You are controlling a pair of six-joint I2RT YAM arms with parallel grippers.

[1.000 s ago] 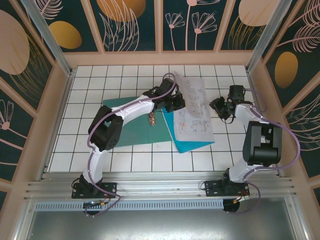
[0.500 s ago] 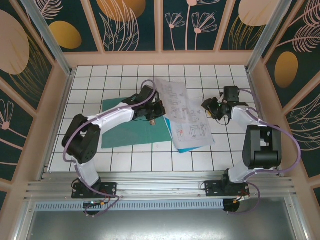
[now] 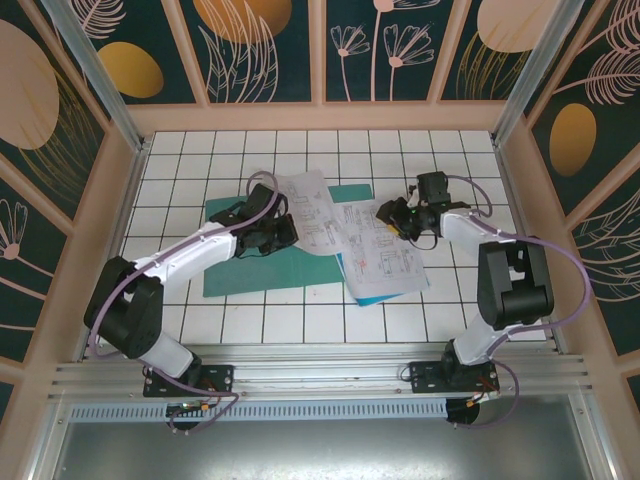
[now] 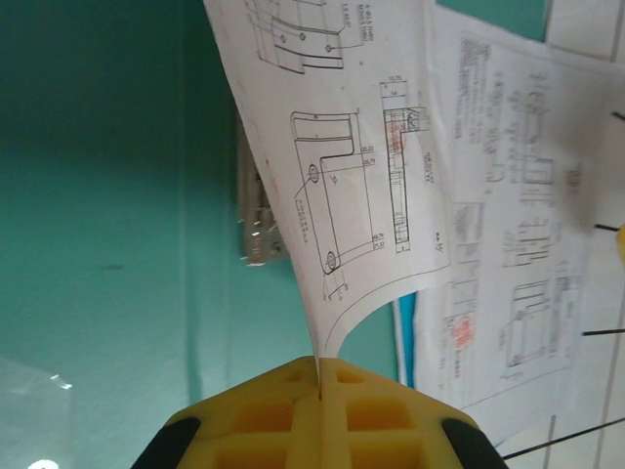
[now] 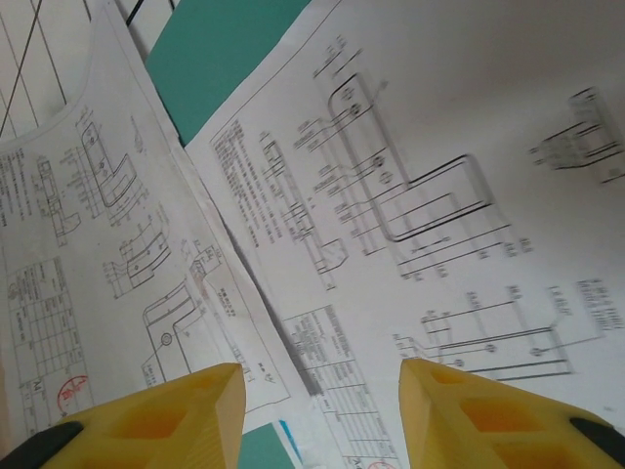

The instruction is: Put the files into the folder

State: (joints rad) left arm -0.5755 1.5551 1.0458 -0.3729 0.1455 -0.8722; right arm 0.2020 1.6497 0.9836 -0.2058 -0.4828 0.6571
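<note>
Files [image 3: 385, 250] lie right of centre on the white tiled table [image 3: 180, 160] in the top view, as printed sheets stacked over a cyan sheet [image 3: 378, 292]. One lifted sheet [image 3: 308, 205] hangs over the dark green folder [image 3: 250, 270], which lies flat left of centre. The left gripper [image 3: 280, 232] is at that sheet's left edge, and the right gripper [image 3: 393, 215] hovers over the stack.

Left wrist view: the yellow fingers [image 4: 273, 410] are pinched tight on the curling lifted sheet's edge, above the folder's metal clip [image 4: 256, 230].

Right wrist view: the jaws are spread apart and empty above overlapping drawings.
</note>
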